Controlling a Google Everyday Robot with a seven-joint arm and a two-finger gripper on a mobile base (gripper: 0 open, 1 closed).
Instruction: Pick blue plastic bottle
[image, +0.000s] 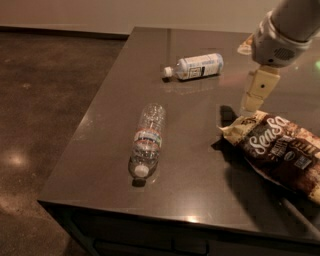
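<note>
The blue plastic bottle (196, 67) lies on its side at the far middle of the dark table (197, 165), white cap pointing left, label facing up. My gripper (252, 102) hangs from the arm at the upper right, above the left end of a chip bag. It is to the right of the blue bottle and a little nearer the camera, apart from it, and holds nothing that I can see.
A clear ribbed water bottle (146, 140) lies near the table's front left, cap toward the front edge. A brown-and-white chip bag (280, 150) lies at the right. The pale piece at the right by the arm is part of my gripper. The floor lies left of the table.
</note>
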